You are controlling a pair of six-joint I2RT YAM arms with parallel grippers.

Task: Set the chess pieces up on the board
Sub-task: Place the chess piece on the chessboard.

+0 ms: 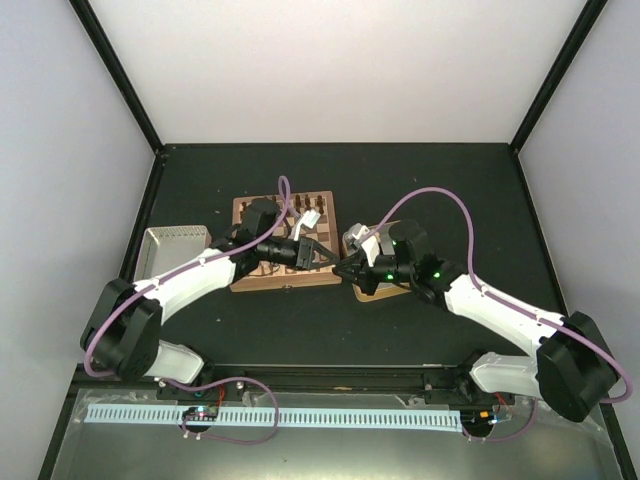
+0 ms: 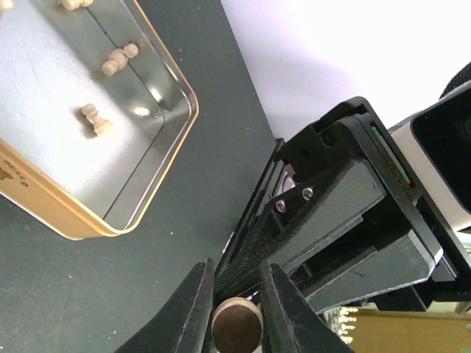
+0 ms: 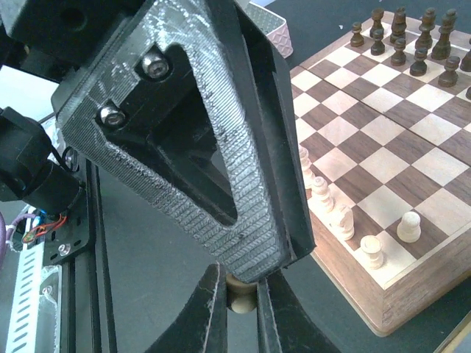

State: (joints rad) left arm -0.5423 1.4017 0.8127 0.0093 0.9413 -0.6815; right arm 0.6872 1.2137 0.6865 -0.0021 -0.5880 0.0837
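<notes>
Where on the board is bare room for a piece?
From the right wrist, middle squares of the checkered wooden chessboard are bare, between dark brown chessmen at the far edge and pale tan chessmen along the near edge. Both rows are crowded.

End effectors (image 2: 237, 305) (image 3: 239, 298) tip-to-tip (both clamped)

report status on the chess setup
right gripper shut on a pale chess piece. left gripper pinching its base. board partly set. more pale pieces in tin.
</notes>
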